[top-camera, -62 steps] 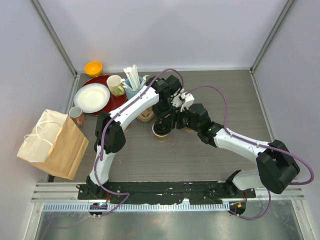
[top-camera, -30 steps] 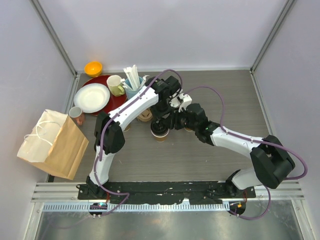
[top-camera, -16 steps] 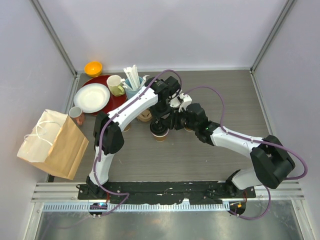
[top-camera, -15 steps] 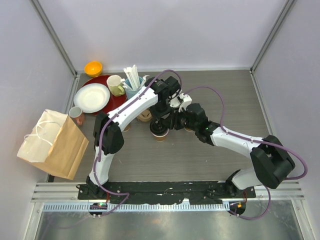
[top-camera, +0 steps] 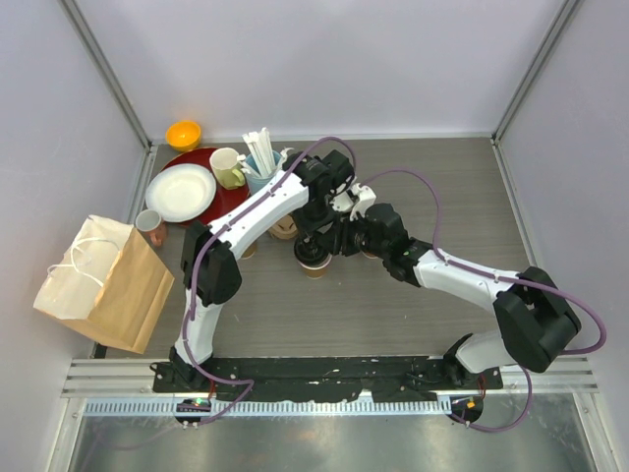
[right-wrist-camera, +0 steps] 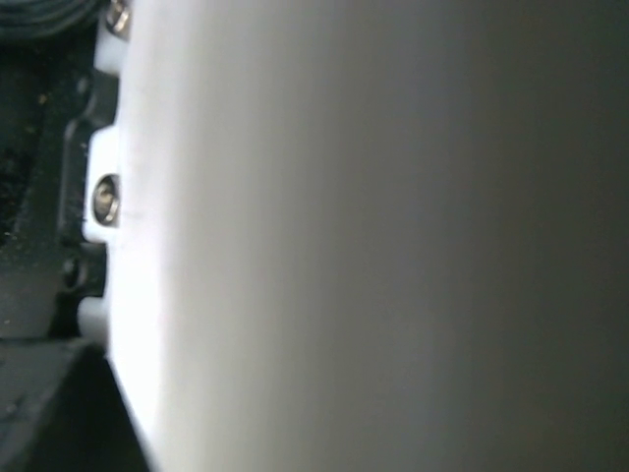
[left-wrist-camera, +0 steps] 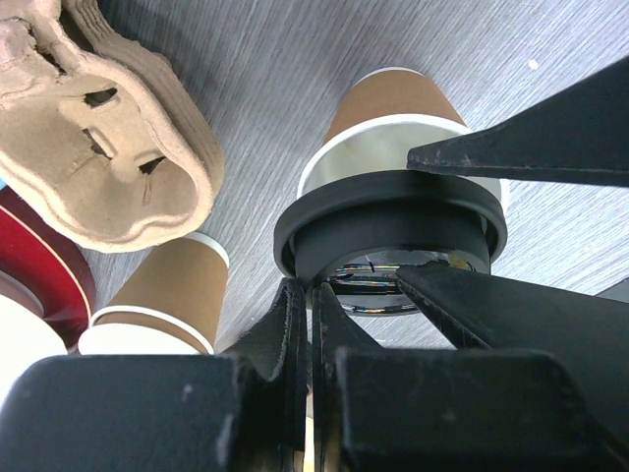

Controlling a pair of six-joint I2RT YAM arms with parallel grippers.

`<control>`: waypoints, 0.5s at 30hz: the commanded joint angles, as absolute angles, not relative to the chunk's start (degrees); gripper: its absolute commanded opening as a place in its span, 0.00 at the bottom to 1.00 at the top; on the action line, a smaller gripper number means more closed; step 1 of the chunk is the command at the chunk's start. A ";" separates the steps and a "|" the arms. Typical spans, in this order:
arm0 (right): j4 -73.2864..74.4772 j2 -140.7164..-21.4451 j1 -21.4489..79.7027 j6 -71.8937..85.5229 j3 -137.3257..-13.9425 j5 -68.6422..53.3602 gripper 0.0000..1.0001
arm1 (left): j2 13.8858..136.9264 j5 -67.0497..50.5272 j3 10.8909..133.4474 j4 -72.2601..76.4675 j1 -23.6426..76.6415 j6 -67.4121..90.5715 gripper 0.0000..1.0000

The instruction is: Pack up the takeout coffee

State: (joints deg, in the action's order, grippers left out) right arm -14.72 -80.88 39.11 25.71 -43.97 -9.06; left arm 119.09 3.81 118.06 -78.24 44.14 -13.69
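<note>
cup lid held between two hands

the kraft paper cup (left-wrist-camera: 393,108) stands upright on the grey wood-grain tabletop (left-wrist-camera: 246,59), with the black sip lid (left-wrist-camera: 388,211) held above its rim. the left hand (left-wrist-camera: 307,295) has its fingers pressed together, tips pinching the lid's near edge. the right hand (left-wrist-camera: 406,214) is part open around the lid's edge, one finger on each side. beside this cup are an open cup (left-wrist-camera: 157,295) and a pulp cup carrier (left-wrist-camera: 98,128).

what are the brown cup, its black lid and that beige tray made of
brown cup: paper, it seems, matte kraft outside, white rolled rim.
black lid: probably moulded plastic, smooth with a faint sheen.
beige tray: looks like pressed paper pulp, rough, fibrous, ragged edges.
</note>
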 commanded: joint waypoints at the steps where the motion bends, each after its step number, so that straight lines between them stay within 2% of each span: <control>1: -12.75 -80.77 39.81 24.79 -45.00 -8.35 0.43 | 116.19 -2.46 119.18 -95.19 47.20 -15.38 0.00; 15: -12.04 -81.92 39.81 25.31 -44.65 -8.09 0.40 | 117.94 -3.78 119.00 -95.27 47.46 -15.56 0.00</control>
